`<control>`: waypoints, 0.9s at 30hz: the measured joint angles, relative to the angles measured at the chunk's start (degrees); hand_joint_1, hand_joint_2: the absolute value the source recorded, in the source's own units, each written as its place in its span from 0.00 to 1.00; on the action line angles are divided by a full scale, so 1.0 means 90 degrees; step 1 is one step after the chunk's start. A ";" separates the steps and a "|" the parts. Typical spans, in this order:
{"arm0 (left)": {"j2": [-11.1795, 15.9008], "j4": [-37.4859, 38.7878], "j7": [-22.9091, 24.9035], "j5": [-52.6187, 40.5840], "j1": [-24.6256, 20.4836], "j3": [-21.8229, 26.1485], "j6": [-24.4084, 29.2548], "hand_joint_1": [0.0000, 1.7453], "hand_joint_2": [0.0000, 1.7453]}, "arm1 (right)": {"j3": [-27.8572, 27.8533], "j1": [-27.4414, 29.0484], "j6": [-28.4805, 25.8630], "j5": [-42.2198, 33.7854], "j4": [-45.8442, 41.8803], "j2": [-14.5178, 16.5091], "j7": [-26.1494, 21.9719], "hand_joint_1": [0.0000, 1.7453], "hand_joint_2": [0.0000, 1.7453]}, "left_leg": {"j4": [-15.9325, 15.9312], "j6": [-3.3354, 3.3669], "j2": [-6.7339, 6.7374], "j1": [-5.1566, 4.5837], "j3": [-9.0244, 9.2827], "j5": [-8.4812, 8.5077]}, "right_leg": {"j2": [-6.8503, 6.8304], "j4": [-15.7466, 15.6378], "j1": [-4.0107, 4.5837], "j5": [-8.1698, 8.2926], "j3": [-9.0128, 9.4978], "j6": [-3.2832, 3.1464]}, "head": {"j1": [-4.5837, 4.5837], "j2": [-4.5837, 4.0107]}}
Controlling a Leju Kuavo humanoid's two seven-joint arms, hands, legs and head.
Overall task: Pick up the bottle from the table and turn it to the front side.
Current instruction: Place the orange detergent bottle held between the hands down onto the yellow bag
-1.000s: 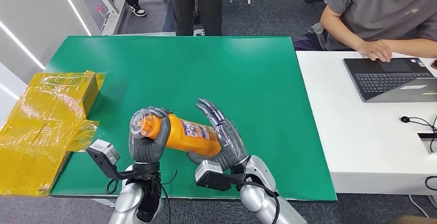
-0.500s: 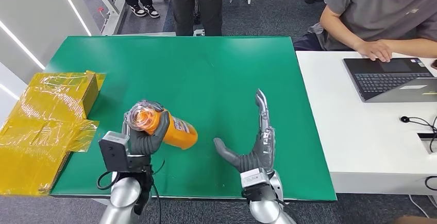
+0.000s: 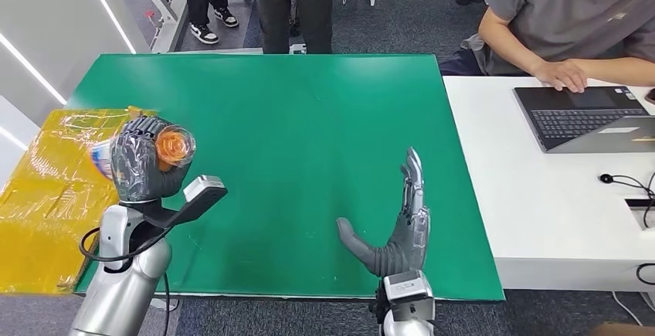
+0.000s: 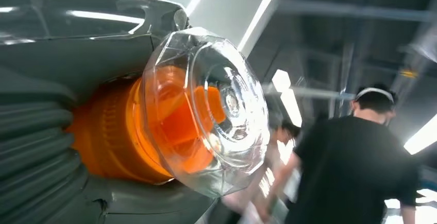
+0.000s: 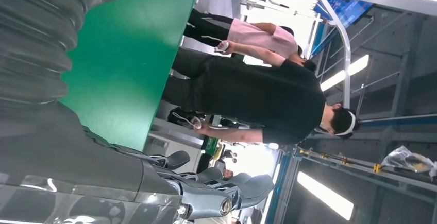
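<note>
robot's left hand [image 3: 139, 168] is gripping the orange bottle [image 3: 171, 146] above the green table's [image 3: 324, 120] left edge, its clear cap [image 4: 206, 110] pointing toward the camera. right hand [image 3: 394, 232] is hovering empty, fingers spread. rolling the wrist slowly, with the grip firm, should bring the label frontward without slipping.

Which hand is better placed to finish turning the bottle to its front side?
Left, probably. The left hand grips the orange bottle, raised off the green table, cap toward the camera. The right hand is open, empty and well apart from it.
</note>
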 joint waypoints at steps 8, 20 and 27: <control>0.0924 0.0747 0.1288 -0.2316 -0.0502 -0.0123 -0.0533 1.00 1.00 | 0.0014 0.0018 0.0131 -0.0081 -0.0116 -0.0016 -0.0001 0.00 1.00 | 0.0000 -0.0007 -0.0002 0.0002 -0.0002 0.0005 | -0.0005 0.0001 0.0002 0.0000 -0.0013 -0.0002 | -0.0001 0.0000; 0.1540 0.3011 0.1525 -0.2357 -0.1882 -0.2164 -0.1126 1.00 1.00 | 0.0012 -0.0070 0.0238 -0.0074 -0.0119 0.0003 -0.0001 0.00 1.00 | 0.0001 -0.0011 0.0011 0.0001 -0.0003 0.0008 | 0.0008 0.0004 0.0002 0.0012 -0.0020 -0.0019 | 0.0001 0.0000; 0.1091 0.5144 -0.0047 -0.2000 -0.3070 -0.2623 -0.3418 1.00 1.00 | -0.0007 -0.0107 0.0188 -0.0014 -0.0117 0.0079 -0.0001 0.00 1.00 | 0.0001 -0.0016 0.0011 0.0002 -0.0002 0.0012 | 0.0008 0.0007 0.0002 0.0018 -0.0017 -0.0024 | 0.0001 0.0000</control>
